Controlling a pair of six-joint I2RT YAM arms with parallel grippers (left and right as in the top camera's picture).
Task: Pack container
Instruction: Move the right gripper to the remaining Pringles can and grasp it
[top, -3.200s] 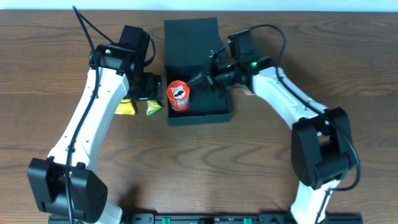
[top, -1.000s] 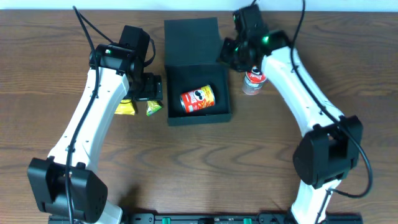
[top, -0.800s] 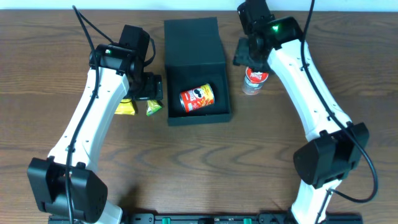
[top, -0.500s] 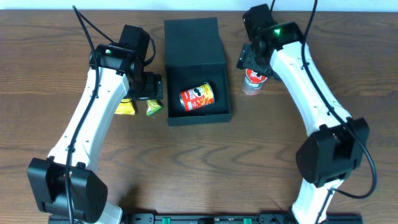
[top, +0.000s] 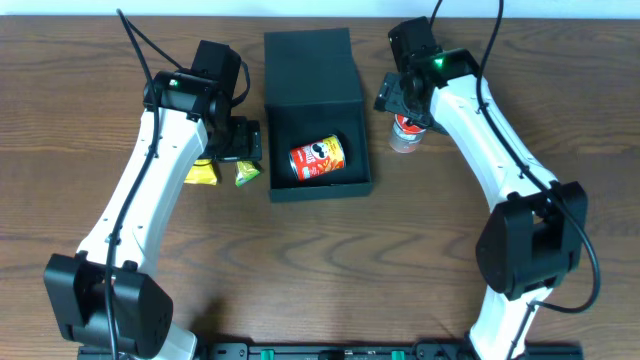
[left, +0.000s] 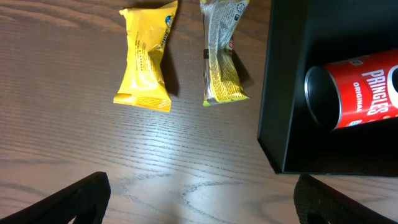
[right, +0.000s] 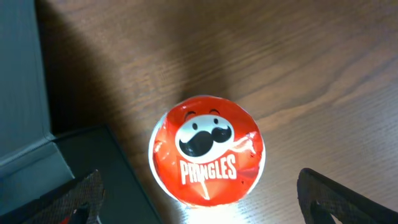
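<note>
The container (top: 320, 189), a dark square box with its flap lid (top: 310, 62) raised at the back, stands mid-table. A red Pringles can (top: 318, 158) lies on its side inside. A second Pringles can (top: 405, 134) stands upright on the table just right of the box. My right gripper (top: 404, 100) hovers open above it. In the right wrist view the can's lid (right: 208, 149) sits between the spread fingertips (right: 208, 208), untouched. My left gripper (top: 240, 140) stands open left of the box. Its wrist view shows the lying can (left: 357, 90) and bare wood between its fingertips (left: 202, 205).
Two yellow snack packets (top: 202, 173) (top: 247, 173) lie on the wood left of the box, below my left gripper. In the left wrist view the packets (left: 148, 59) (left: 222, 53) lie side by side next to the box wall (left: 283, 93).
The right gripper let go of the can in the box, which now lies on its side. It then moved right and settled, open, over the standing can. The left arm stayed still.
</note>
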